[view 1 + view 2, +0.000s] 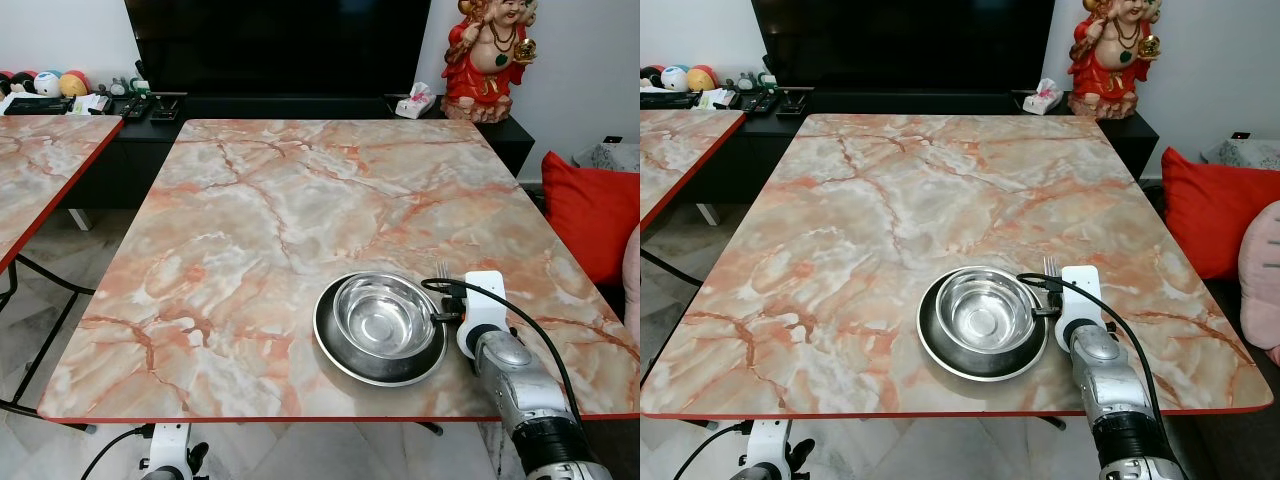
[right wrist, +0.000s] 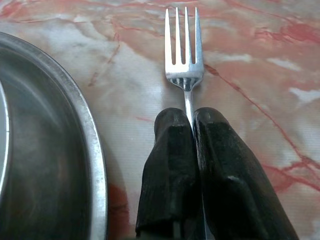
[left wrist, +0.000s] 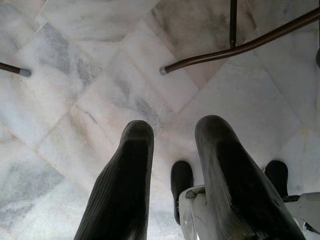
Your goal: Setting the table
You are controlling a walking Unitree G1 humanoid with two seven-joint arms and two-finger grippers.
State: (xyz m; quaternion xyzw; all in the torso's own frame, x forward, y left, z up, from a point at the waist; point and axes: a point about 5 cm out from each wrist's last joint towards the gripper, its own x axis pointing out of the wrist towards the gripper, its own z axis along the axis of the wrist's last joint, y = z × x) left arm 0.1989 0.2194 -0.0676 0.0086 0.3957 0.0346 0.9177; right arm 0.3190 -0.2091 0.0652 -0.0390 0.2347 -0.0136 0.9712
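- Marble-patterned table (image 1: 300,220) with a red edge carries the setting, near its front edge toward the robot's right side.
- Fork (image 2: 184,60), silver with four tines, is pinched at the handle by the right gripper (image 2: 192,117); fingers (image 2: 170,165) pressed together with just the thin handle between them.
- Fork tines point away from the robot, low over or on the tabletop; cannot tell if touching.
- Fork sits just right of the plate (image 1: 335,350), apart from its rim.
- Head views: fork tines (image 1: 1050,266) barely peek past the white wrist block of the right arm (image 1: 1102,380); the wrist view gives the tines and grip clearly.
- Plate is dark metal, round; steel bowl (image 1: 383,318) sits inside it, upright, nothing visible in it.
- Right wrist view catches the plate rim (image 2: 92,150) just beside the gripper.
- Left gripper (image 3: 172,135) hangs below table height, fingers spread apart, holding nothing; marble floor tiles (image 3: 75,65) and table legs (image 3: 240,47) behind it.
- Second marble table (image 1: 45,160) stands at left.
- Dark TV cabinet (image 1: 290,105) at the back, red figurine (image 1: 490,55) and tissue box (image 1: 414,102) on it.
- Red cushion (image 1: 595,210) at right.
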